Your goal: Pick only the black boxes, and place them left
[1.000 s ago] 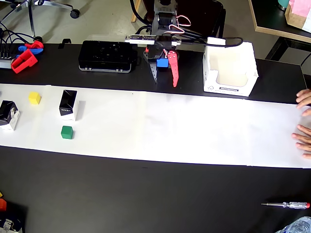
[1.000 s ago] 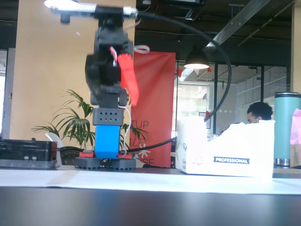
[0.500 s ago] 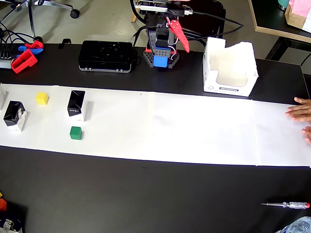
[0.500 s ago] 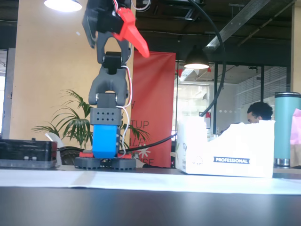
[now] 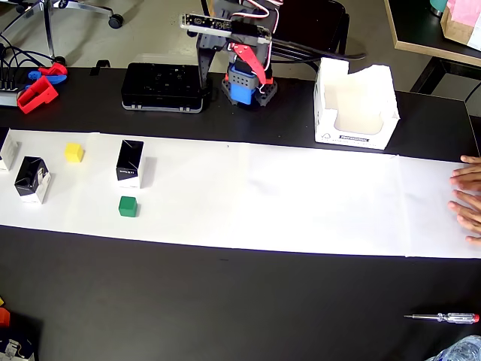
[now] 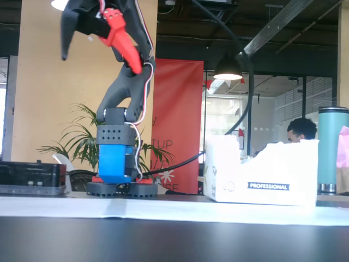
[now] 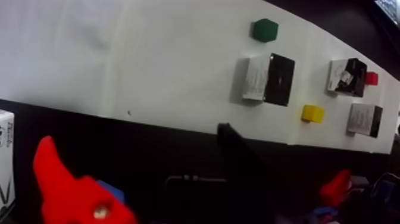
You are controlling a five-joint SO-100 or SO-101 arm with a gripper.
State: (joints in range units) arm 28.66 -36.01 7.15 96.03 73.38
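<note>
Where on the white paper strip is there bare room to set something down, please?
Overhead, the paper is bare from the nearest black box and green cube across to the person's hand. The far left is crowded: two more black boxes and a yellow cube.

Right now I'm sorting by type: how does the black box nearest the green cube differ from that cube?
The black box is black with a white side; the green cube is plain green. The box stands taller, the cube sits low and squat. The box carries small white print, the cube none. Both rest on the white paper, untouched.
</note>
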